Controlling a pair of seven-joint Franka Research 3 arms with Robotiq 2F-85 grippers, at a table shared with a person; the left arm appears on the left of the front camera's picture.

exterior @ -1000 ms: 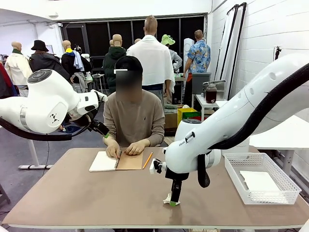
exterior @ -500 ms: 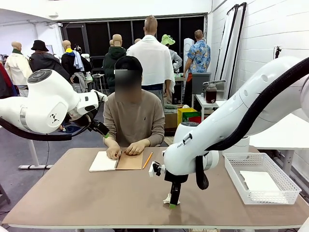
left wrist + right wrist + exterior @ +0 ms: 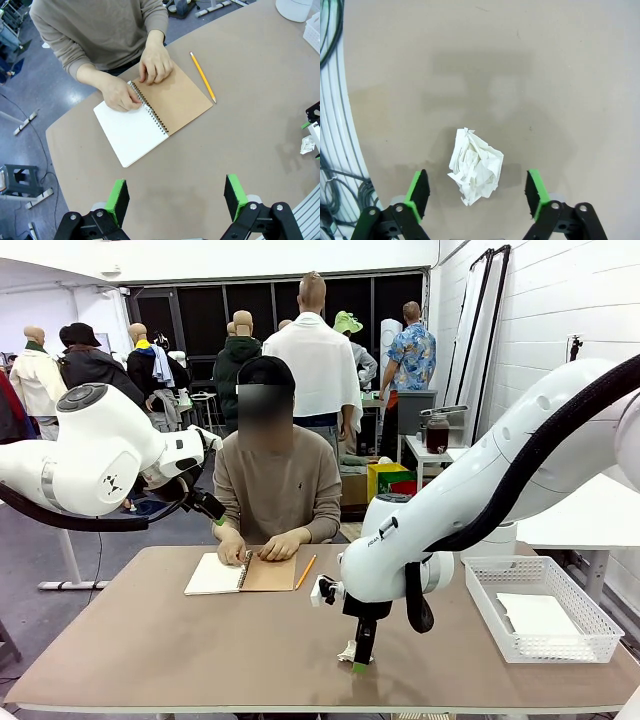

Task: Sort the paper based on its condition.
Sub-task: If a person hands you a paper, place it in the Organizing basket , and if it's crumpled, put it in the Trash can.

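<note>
The counter (image 3: 150,640) had much bare surface on the robot's left and at its near edge. The crumpled paper (image 3: 475,172) lay near that near edge, about in the middle, well apart from the white basket (image 3: 540,620) on the robot's right, where a flat sheet (image 3: 538,615) rested inside.

The right tool (image 3: 477,192) stood low over the crumpled paper with its fingers spread wide, one green pad on each side of the ball and not touching it. It held nothing. The left tool (image 3: 175,197) hung high above the counter, also wide open and empty.

The left wrist view showed an open notebook (image 3: 152,112) near the far edge, with the person's hands (image 3: 155,62) on it, and a pencil (image 3: 202,77) just beside it. The right wrist view showed the creases of the crumpled paper; in the front view it was partly hidden behind the right tool.
</note>
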